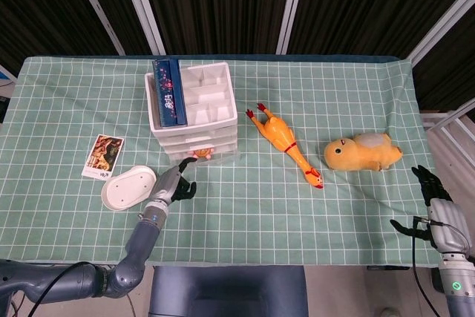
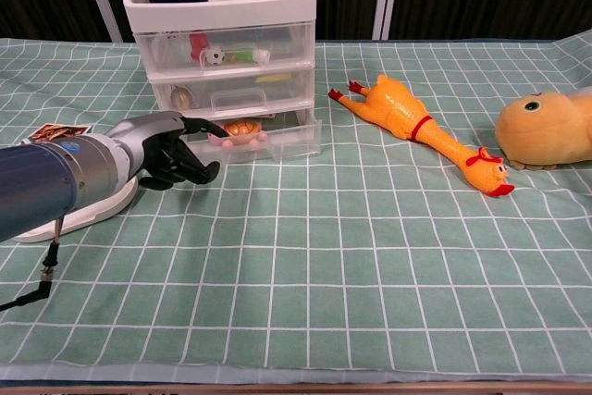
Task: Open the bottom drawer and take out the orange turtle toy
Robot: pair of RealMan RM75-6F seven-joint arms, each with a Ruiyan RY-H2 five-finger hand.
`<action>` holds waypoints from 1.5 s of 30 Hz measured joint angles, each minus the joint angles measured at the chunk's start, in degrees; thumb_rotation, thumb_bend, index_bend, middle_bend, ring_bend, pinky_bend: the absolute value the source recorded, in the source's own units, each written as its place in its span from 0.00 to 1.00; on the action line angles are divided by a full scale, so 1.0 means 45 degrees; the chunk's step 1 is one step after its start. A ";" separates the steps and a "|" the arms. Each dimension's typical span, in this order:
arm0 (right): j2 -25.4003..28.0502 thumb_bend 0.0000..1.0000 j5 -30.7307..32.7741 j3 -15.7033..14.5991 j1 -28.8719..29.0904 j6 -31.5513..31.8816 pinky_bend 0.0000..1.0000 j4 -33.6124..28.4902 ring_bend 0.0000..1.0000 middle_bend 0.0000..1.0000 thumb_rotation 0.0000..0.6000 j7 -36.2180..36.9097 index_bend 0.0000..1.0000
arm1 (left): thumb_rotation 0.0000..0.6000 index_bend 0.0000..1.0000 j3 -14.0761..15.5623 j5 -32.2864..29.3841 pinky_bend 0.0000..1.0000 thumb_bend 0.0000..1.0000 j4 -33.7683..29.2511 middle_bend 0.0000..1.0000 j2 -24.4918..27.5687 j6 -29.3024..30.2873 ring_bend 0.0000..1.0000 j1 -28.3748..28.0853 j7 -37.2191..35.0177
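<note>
the drawer unit stood on the green checked cloth, white with three clear drawers stacked under an open top tray. a blue box lay along the left side of that tray. the bottom drawer was pulled out a little way, and the orange turtle toy lay inside it near the front wall, towards the left half of the drawer; in the head view only a small orange patch of it showed at the drawer's front edge.

the left hand was low over the cloth just left of the open drawer, with one dark finger stretched toward the drawer front close to the turtle and the others curled under. it held nothing, and whether the fingertip touched the drawer or the toy could not be told. in the head view the same hand sat between the white oval dish and the drawer unit.

the right hand was far off at the right edge of the table, well apart from everything, its fingers spread and grasping nothing.

a yellow rubber chicken lay at a slant to the right of the drawers, head pointing away from them. further right lay a yellow plush toy. a picture card lay flat on the cloth left of the drawers, just beyond the oval dish.
</note>
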 measured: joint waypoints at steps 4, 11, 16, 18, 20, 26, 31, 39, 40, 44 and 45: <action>0.0002 0.05 0.0001 0.0000 -0.0004 0.0003 0.18 -0.0009 0.00 0.00 1.00 0.0003 0.00 | 1.00 0.24 0.0060 -0.0512 1.00 0.53 -0.0178 1.00 0.0237 0.0100 1.00 0.0032 0.0293; 0.0010 0.05 0.0035 0.0006 -0.0008 -0.0014 0.18 -0.0044 0.00 0.00 1.00 0.0001 0.00 | 1.00 0.32 0.0235 -0.0948 1.00 0.53 -0.0623 1.00 0.0719 0.0343 1.00 0.0138 0.0738; 0.0011 0.05 0.0044 0.0007 -0.0012 -0.0015 0.18 -0.0056 0.00 0.00 1.00 -0.0009 0.00 | 1.00 0.33 0.0322 -0.1028 1.00 0.53 -0.0854 1.00 0.0941 0.0419 1.00 0.0251 0.0797; 0.0013 0.05 0.0050 0.0006 -0.0013 -0.0020 0.18 -0.0067 0.00 0.00 1.00 -0.0010 0.00 | 1.00 0.33 0.0382 -0.1051 1.00 0.53 -0.0991 1.00 0.1049 0.0411 1.00 0.0302 0.0815; 0.0017 0.05 0.0061 0.0002 -0.0012 -0.0041 0.18 -0.0085 0.00 0.00 1.00 -0.0008 0.00 | 1.00 0.33 0.0446 -0.1069 1.00 0.53 -0.1145 1.00 0.1161 0.0372 1.00 0.0348 0.0828; 0.0018 0.05 0.0082 0.0012 -0.0013 -0.0042 0.18 -0.0094 0.00 0.00 1.00 -0.0006 0.00 | 1.00 0.33 0.0677 -0.1075 1.00 0.53 -0.1608 1.00 0.1453 0.0221 1.00 0.0468 0.0850; 0.0027 0.05 0.0095 0.0018 -0.0009 -0.0061 0.18 -0.0103 0.00 0.00 1.00 0.0009 0.00 | 1.00 0.33 0.0889 -0.1002 1.00 0.53 -0.2062 1.00 0.1756 0.0143 1.00 0.0558 0.0877; 0.0029 0.05 0.0094 0.0019 -0.0012 -0.0060 0.18 -0.0106 0.00 0.00 1.00 0.0011 0.00 | 1.00 0.33 0.1281 -0.0841 1.00 0.53 -0.2904 1.00 0.2228 0.0060 1.00 0.0689 0.0899; 0.0030 0.05 0.0093 0.0018 -0.0013 -0.0059 0.18 -0.0108 0.00 0.00 1.00 0.0009 0.00 | 1.00 0.33 0.1329 -0.0820 1.00 0.53 -0.2997 1.00 0.2280 0.0057 1.00 0.0709 0.0894; 0.0027 0.05 0.0089 0.0017 -0.0016 -0.0051 0.18 -0.0111 0.00 0.00 1.00 -0.0008 0.00 | 1.00 0.33 0.1514 -0.0654 1.00 0.53 -0.3374 1.00 0.2536 0.0087 1.00 0.0812 0.0820; 0.0027 0.05 0.0089 0.0018 -0.0015 -0.0051 0.18 -0.0113 0.00 0.00 1.00 -0.0014 0.00 | 1.00 0.33 0.1543 -0.0599 1.00 0.51 -0.3405 1.00 0.2574 0.0109 1.00 0.0825 0.0810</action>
